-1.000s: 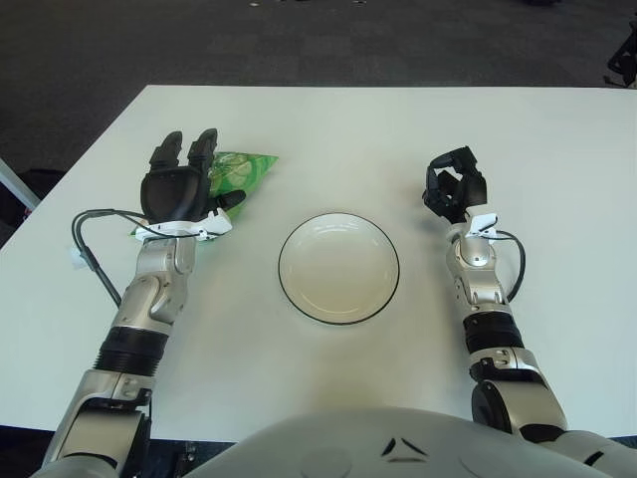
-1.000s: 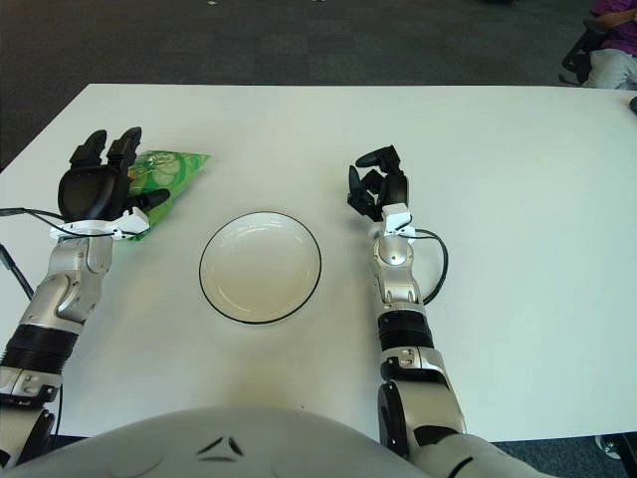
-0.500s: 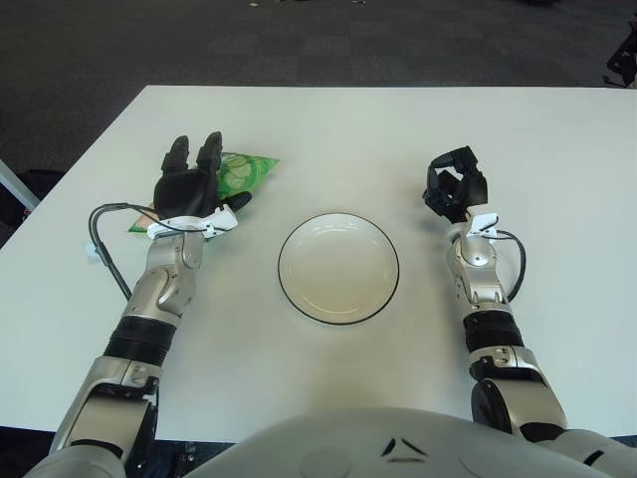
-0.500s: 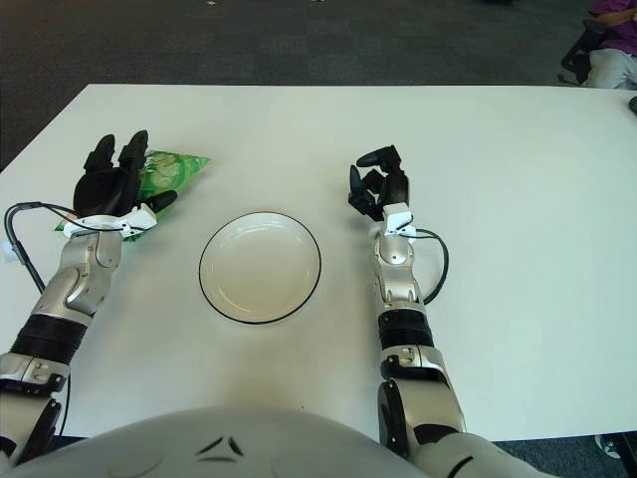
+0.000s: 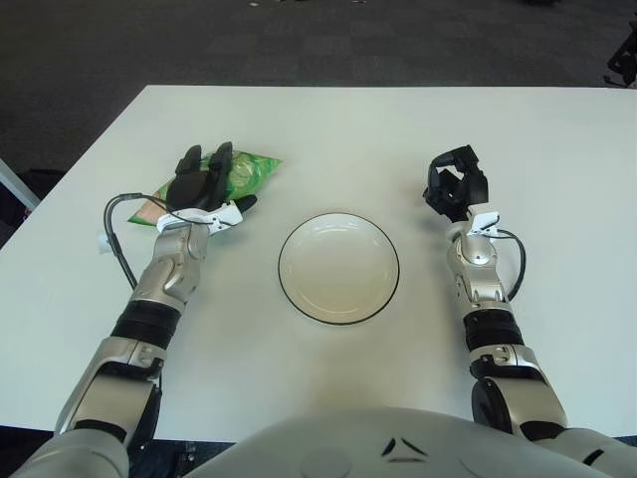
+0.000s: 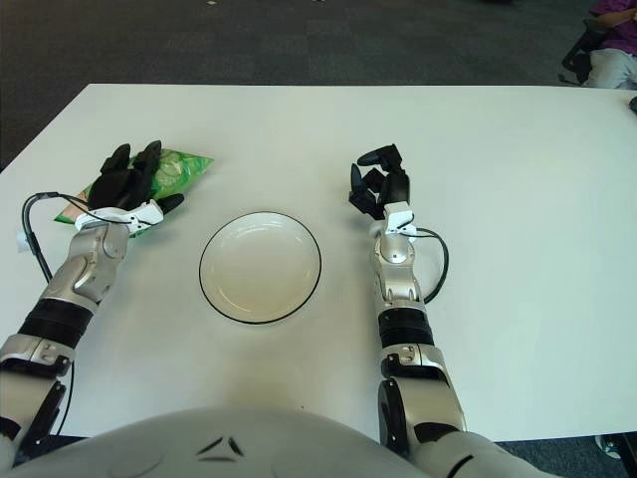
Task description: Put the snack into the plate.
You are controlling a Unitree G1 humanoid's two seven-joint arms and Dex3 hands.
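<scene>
Your left hand (image 5: 204, 185) is reaching forward on the left, palm down, its fingers (image 5: 221, 159) stretching out flat with the thumb sticking out to the side and the forearm angling in from the near left. Your right hand (image 5: 456, 186) is hovering upright on the right, fingers curling loosely around nothing, its forearm running straight back toward you.

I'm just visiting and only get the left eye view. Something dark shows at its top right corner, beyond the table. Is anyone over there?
Observer: Yes. The right eye view shows a person in a purple top there, past the far right corner of the table.
Operator: Are they close to the robot's hands?
Observer: No. A wide stretch of bare table separates them from the right hand. The left hand, over the green snack packet, is farther away.
</scene>
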